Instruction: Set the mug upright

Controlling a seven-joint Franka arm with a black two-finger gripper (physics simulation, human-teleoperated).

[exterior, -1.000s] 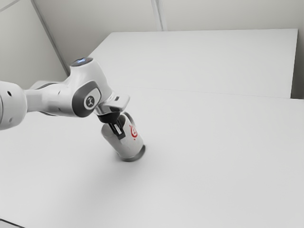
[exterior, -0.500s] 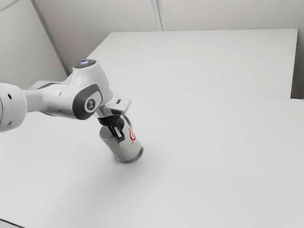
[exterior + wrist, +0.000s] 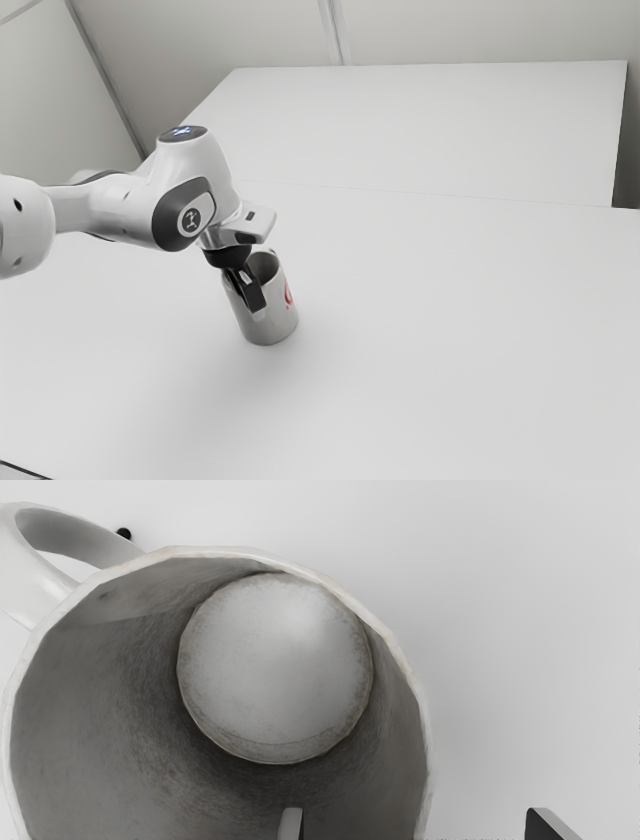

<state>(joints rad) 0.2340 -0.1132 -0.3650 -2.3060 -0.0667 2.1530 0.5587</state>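
Ease the claw (image 3: 414,825), open astride the wall (image 3: 400,765) of the mug (image 3: 272,325) without pinching, straight up past the rim (image 3: 220,552), brushing neither side, once sure of a flat base, leaving that mug standing seemingly upright on the table (image 3: 450,330), well in from its edges.

Mug (image 3: 268,323) swung from tilted to nearly upright — base seemingly flat, red mark (image 3: 289,293) turned farther aside

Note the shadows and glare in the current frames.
Exterior view: flat, soft light, with a faint, diffuse shadow on the smooth white table by the pale cylindrical mug; wrist view: a soft bright patch on the mug's round inner floor, dark shading on its inner wall.
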